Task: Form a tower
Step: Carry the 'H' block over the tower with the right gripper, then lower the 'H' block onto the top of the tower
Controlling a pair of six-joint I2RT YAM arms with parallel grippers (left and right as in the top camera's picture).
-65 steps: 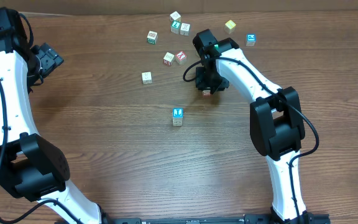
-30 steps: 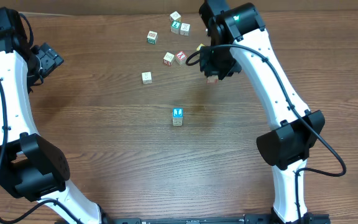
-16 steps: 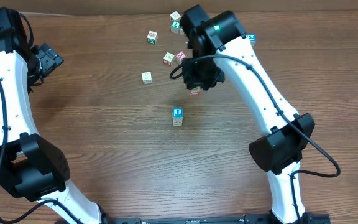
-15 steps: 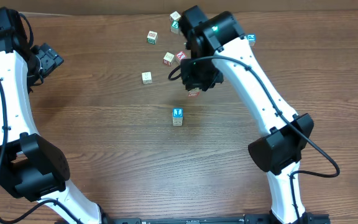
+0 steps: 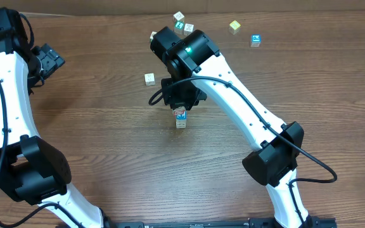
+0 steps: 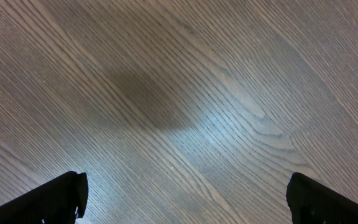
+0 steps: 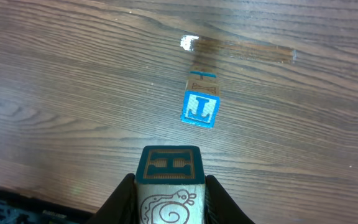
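Currently, the tower [image 5: 181,123] stands near the middle of the table [image 5: 138,164]. In the right wrist view it [image 7: 201,109] appears as a narrow column whose top face carries a blue printed letter; the number of cubes in it cannot be told.

The right claw [image 7: 169,202] is clenched on a carried cube [image 7: 169,168]. One finger [image 7: 124,199] presses the cube's left side and the other presses its right side. The cube's upper face is teal with a letter, and the pale face toward the camera shows a spiral, snail-like drawing. In the overhead view the right claw [image 5: 180,109] hangs directly beside the tower top, partly covering it. In the wrist view the carried cube is apart from the tower, with bare wood between them.

The left claw [image 6: 185,199] is fully released. Its fingertips [image 6: 61,196] sit at opposite edges of the wrist view, with only table surface between them. It [image 5: 46,60] is parked at the far left, well apart from the tower.

Loose cubes [image 5: 149,78] lie scattered along the far side of the table.
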